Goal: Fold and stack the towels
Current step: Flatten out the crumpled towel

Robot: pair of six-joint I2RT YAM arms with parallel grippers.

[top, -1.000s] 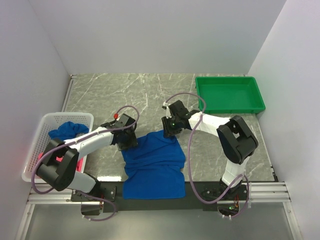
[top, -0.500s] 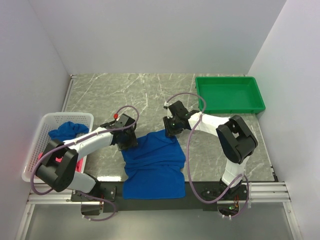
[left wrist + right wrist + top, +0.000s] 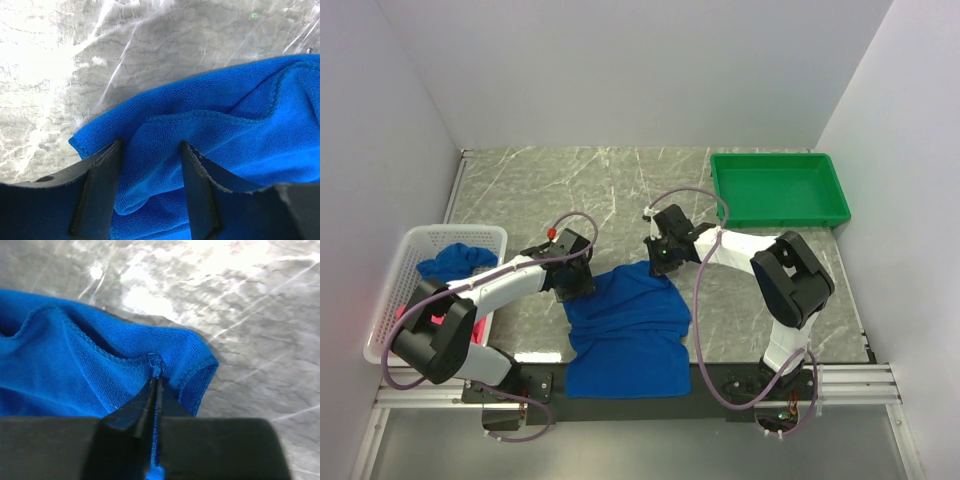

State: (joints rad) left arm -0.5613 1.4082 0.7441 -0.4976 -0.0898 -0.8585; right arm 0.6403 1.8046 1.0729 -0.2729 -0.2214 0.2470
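A royal blue towel (image 3: 625, 335) lies crumpled on the marble table between the arms, its near edge hanging over the table's front. My right gripper (image 3: 661, 264) (image 3: 155, 381) is shut on this towel's far right corner (image 3: 165, 347), pinching the hem. My left gripper (image 3: 574, 286) (image 3: 151, 146) stands open over the towel's far left corner (image 3: 100, 145), with blue cloth between its fingers (image 3: 102, 180) and not squeezed. A second blue towel (image 3: 452, 262) lies bunched in the white basket, and a pink-red towel (image 3: 439, 318) shows beside it, mostly hidden by the left arm.
The white lattice basket (image 3: 455, 232) stands at the left edge of the table. A green tray (image 3: 780, 190) sits at the far right. White walls close in the left, back and right sides.
The right gripper's jaws have closed on the blue towel's far right corner. The left gripper and the towel have stayed where they were.
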